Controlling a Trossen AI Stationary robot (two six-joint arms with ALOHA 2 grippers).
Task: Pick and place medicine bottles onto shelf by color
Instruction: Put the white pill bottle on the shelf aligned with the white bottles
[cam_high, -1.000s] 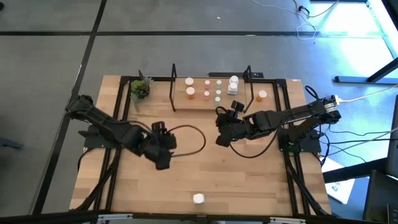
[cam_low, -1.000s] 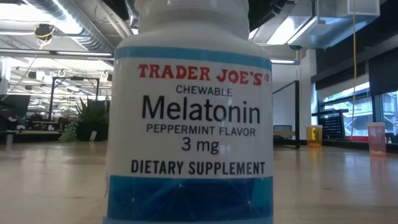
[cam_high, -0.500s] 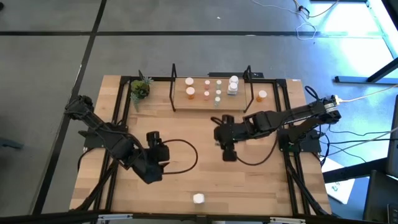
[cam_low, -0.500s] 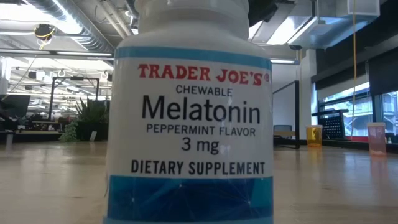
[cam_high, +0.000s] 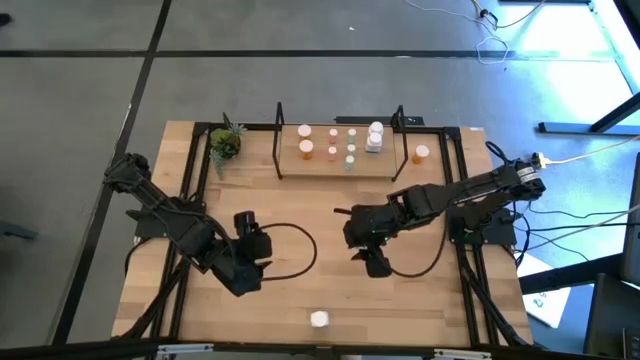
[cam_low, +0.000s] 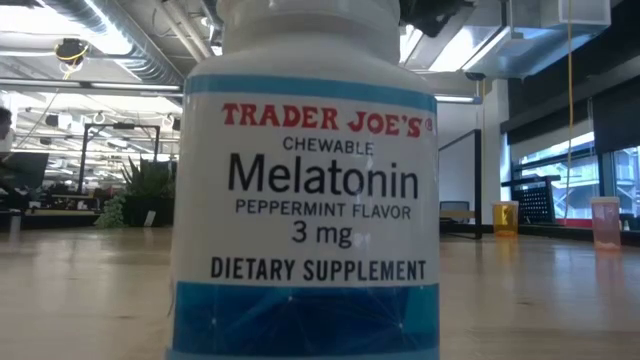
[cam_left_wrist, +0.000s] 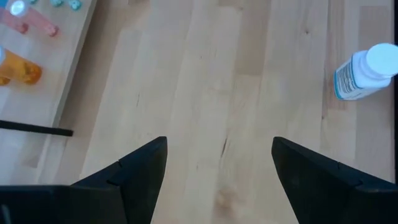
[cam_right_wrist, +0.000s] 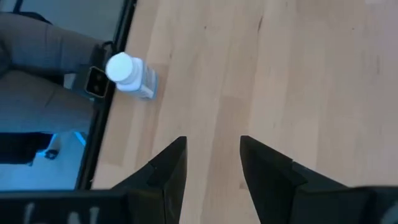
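A small potted plant (cam_high: 225, 143) stands on the wooden table (cam_high: 300, 300).

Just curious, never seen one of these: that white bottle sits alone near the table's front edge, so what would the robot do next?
Probably the right pincer, empty with its fingers apart, moves toward the white bottle and lowers over it: it stands upright, off the shelf.

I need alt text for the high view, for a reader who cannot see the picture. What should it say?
Seen from above, two dark robot arms reach over a wooden table; the left gripper and right gripper, both empty, hover above bare wood. One white bottle stands alone at the near edge. Small bottles line the shelf at the far side, beside a potted plant.
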